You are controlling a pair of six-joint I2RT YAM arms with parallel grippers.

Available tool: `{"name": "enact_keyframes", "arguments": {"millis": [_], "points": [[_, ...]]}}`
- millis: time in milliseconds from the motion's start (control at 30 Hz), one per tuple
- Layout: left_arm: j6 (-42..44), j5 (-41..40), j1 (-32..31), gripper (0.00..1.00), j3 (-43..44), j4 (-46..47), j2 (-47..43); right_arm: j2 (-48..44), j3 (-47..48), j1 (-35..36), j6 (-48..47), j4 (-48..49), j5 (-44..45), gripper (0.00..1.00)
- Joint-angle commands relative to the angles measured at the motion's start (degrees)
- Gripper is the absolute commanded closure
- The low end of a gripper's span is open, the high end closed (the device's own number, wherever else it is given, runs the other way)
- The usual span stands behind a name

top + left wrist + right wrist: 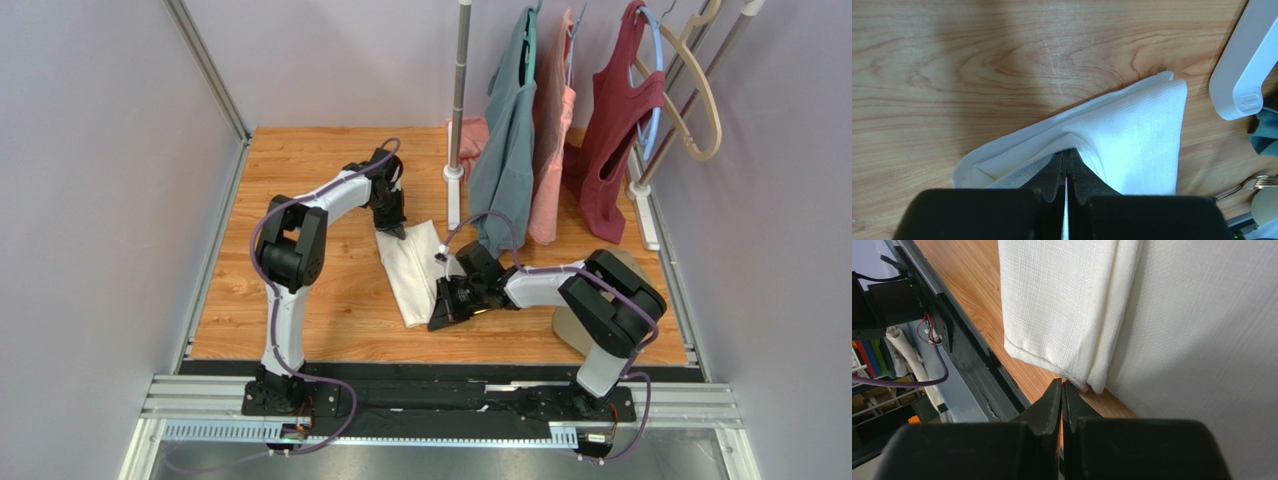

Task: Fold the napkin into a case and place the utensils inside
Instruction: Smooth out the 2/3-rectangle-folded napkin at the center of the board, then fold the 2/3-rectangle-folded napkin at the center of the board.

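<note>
Left claw, right claw closed

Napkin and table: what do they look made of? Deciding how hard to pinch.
The napkin looks like woven cloth, probably cotton or linen, in matte white. The right wrist view shows a clear grid weave and a stitched hem, and it drapes in soft folds. The table is wood or a wood-look laminate, orange-brown with grain lines, fine scratches and a slight sheen. I can't tell which of the two it is.

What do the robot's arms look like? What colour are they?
The left arm and right arm are white tubes joined by chunky black joints, with a purple cable looping along each. The left gripper and right gripper are black, each with two flat, pointed fingers.
</note>
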Motion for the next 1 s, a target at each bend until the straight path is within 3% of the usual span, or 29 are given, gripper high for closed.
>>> {"name": "enact_keyframes", "arguments": {"millis": [0,67,100,200,433,567,600,633,767,867,967], "points": [[0.97,-1.21,0.62,1.00,-0.83,2.76,-1.61,-3.08,1.23,0.42,-3.07,-8.74,5.95,0.95],[1.76,-0.15,0.44,0.94,-1.27,2.68,-4.25,-6.16,4.30,0.33,-4.74,-13.12,7.97,0.94],[1.85,0.72,0.44,0.85,-2.14,2.59,-5.39,-6.95,5.10,0.16,-5.45,-14.37,8.50,0.93],[2.38,1.08,0.27,0.70,-5.04,2.67,-11.10,-9.59,7.82,-1.50,-7.03,-18.24,10.00,0.88],[1.06,2.93,-2.01,0.65,-15.06,4.34,-24.72,-8.98,13.89,-6.87,-11.86,-23.78,13.51,0.63],[-1.31,3.98,-6.23,0.62,-20.77,7.06,-28.07,-8.37,18.28,-9.68,-14.50,-29.92,19.57,0.43],[-2.36,3.63,-7.46,0.52,-23.13,9.51,-28.95,-7.67,19.42,-11.17,-14.77,-30.64,20.19,0.41],[-3.06,2.93,-10.43,0.50,-24.37,10.84,-29.30,-7.40,19.69,-11.97,-14.86,-31.34,20.89,0.38],[-6.85,-0.14,-17.20,0.49,-31.23,21.80,-32.20,-4.94,18.29,-15.40,-13.63,-28.90,16.26,0.32],[-8.08,-4.80,-21.43,0.54,-34.93,24.12,-35.45,-3.71,15.92,-15.40,-12.40,-25.56,12.99,0.32],[-8.61,-6.74,-23.19,0.57,-39.49,27.26,-40.19,-2.66,13.47,-15.14,-11.78,-23.79,11.94,0.39]]}}
